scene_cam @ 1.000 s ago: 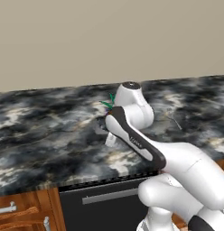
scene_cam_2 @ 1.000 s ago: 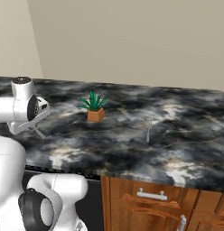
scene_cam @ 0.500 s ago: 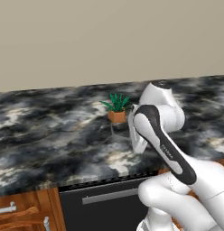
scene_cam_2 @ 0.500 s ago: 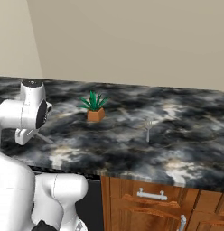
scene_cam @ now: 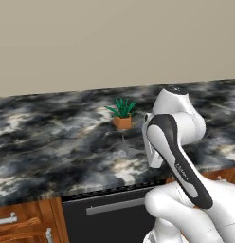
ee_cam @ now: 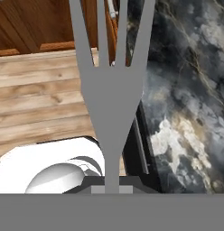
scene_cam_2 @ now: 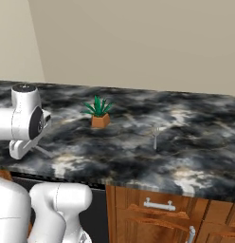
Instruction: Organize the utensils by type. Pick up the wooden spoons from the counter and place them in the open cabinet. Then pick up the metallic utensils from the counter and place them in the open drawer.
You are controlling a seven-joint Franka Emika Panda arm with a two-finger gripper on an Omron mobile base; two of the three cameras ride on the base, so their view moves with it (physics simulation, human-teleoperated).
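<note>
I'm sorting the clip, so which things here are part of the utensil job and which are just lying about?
Job: fork held in the gripper; second metal utensil on the counter.
Lying about: potted plant; cabinet handle.

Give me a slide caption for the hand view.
Grey fork held in the claw, tines up, over wood floor beside the marbled counter.

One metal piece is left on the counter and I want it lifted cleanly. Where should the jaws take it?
Probably by the thin handle of the metal utensil, near its middle, coming straight down: it lies flat on the counter, pronged end toward the wall.
</note>
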